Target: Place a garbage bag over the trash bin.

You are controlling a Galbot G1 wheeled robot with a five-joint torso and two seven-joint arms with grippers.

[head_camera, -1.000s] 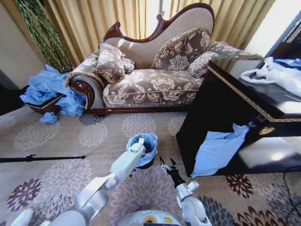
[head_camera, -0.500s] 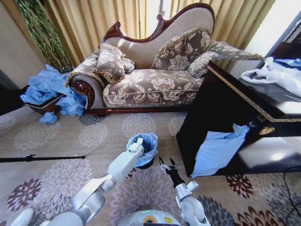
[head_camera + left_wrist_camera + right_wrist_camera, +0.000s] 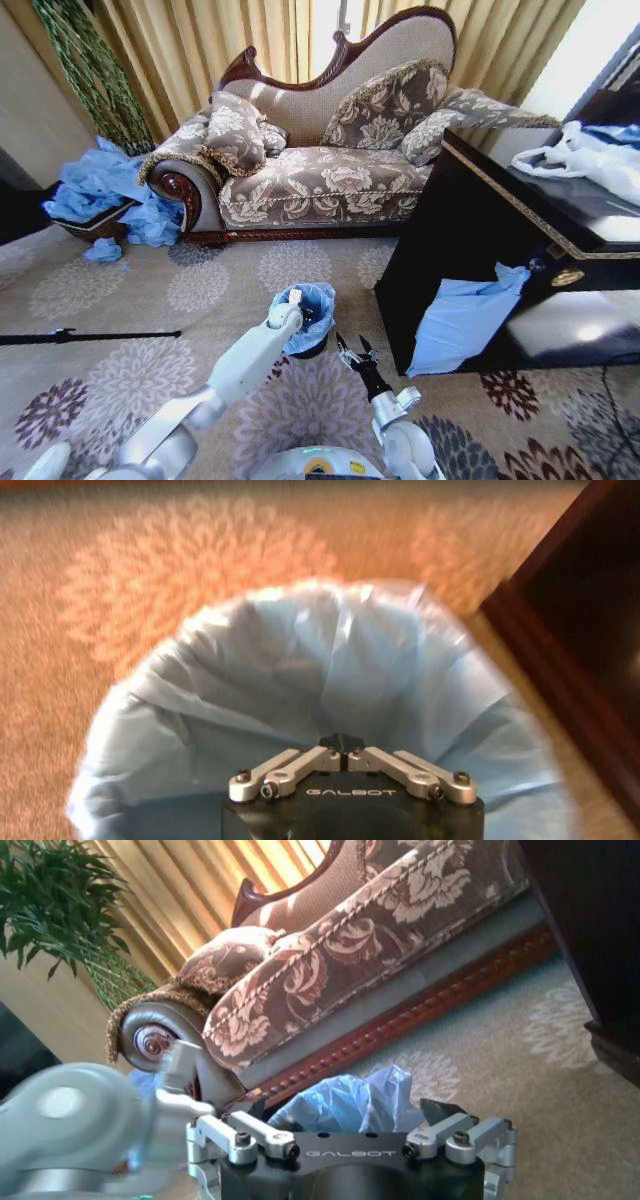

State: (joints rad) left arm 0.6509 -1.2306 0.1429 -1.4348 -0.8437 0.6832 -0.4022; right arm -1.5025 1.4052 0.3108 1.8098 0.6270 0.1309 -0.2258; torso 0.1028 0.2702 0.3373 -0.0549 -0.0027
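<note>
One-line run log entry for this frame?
left gripper: shut, over bag-lined bin | right gripper: open, beside bin | garbage bag: draped over trash bin | floor: carpet

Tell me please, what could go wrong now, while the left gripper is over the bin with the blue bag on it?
1. The left gripper sits shut above the garbage bag lining the trash bin. If it snags the thin plastic, the bag may lift off the rim.
2. The bin is small and stands free on the carpet, so a push from the arm could tip it.
3. The right gripper, open beside the bin, might knock it.
</note>
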